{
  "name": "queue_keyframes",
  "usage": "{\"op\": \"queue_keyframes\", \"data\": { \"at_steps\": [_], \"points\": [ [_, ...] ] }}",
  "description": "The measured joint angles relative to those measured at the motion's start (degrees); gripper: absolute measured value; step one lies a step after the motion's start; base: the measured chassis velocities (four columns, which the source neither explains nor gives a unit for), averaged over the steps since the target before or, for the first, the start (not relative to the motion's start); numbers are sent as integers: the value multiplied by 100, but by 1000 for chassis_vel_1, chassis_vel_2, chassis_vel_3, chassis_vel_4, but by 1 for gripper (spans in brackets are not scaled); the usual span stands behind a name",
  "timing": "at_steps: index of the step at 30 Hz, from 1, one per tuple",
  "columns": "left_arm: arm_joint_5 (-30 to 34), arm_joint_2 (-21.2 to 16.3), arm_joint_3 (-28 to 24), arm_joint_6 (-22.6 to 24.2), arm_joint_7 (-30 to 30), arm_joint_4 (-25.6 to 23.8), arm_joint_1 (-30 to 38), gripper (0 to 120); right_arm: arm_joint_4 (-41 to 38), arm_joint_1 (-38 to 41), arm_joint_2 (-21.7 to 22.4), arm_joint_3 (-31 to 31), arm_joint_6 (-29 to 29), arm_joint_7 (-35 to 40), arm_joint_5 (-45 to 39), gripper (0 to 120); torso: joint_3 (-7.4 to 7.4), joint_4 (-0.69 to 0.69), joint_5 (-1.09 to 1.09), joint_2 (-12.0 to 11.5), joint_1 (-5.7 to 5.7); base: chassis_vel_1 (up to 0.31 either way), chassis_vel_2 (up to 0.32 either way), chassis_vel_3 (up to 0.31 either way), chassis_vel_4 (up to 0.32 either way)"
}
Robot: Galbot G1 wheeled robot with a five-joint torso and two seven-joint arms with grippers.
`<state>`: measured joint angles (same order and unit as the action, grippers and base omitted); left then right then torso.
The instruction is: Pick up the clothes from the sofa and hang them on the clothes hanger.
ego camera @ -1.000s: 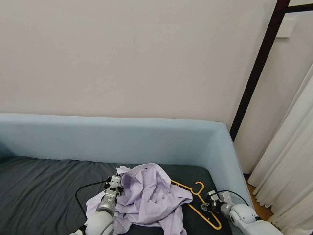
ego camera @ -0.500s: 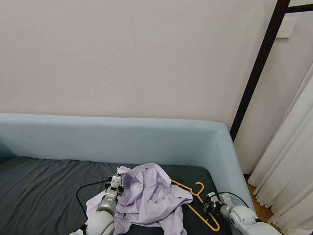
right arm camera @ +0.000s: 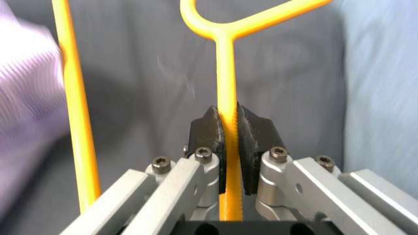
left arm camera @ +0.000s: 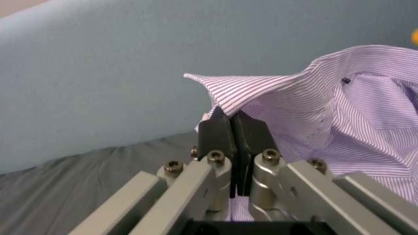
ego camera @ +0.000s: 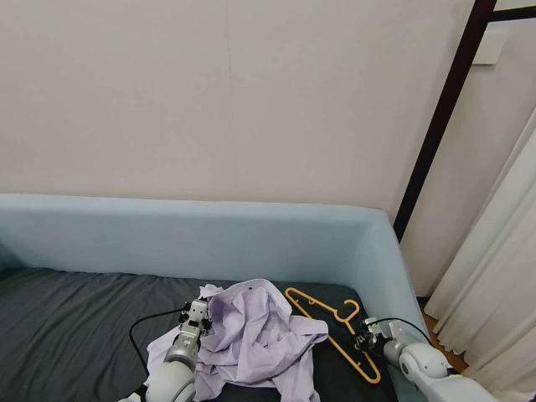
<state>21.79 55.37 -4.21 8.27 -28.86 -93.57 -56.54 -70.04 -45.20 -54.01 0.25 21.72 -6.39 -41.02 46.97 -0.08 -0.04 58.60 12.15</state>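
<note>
Clamping the hanger [right arm camera: 225, 73] by its shoulder, the right gripper [right arm camera: 228, 122] holds it beside the shirt [ego camera: 260, 335] on the sofa [ego camera: 251, 239]. The hanger's long bar runs diagonally from back-left to front-right, with the hook pointing right. The left gripper [left arm camera: 232, 128] pinches the shirt's collar.

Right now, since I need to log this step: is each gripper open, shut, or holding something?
Left gripper: shut on the collar edge of the lilac striped fabric shirt.
Right gripper: shut on the orange plastic clothes hanger.

Cloth shirt [ego camera: 255, 331], glossy plastic hanger [right arm camera: 225, 73], matt sofa [ego camera: 167, 234].
</note>
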Motion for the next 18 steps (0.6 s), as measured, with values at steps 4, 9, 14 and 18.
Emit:
{"op": "queue_keyframes", "data": {
  "at_steps": [4,9,14,18],
  "points": [
    [0,-5,-21,0,0,-23,-1,0,-419,-49,30,146,-48,422,-271,5,0,1,0,0,0,0,0,0,0],
    [12,-61,-35,2,2,-47,19,0,-900,-102,109,228,-210,797,-286,5,-1,2,-1,0,0,0,0,0,0],
    [110,-163,-16,19,12,-115,31,0,-1629,-557,228,235,-802,1311,653,5,-1,1,-1,0,0,0,0,0,0],
    [195,-258,-11,27,20,-210,38,0,-1896,-994,271,142,-1542,1599,2164,5,-2,0,-1,0,-1,0,0,0,0]
  ]
}}
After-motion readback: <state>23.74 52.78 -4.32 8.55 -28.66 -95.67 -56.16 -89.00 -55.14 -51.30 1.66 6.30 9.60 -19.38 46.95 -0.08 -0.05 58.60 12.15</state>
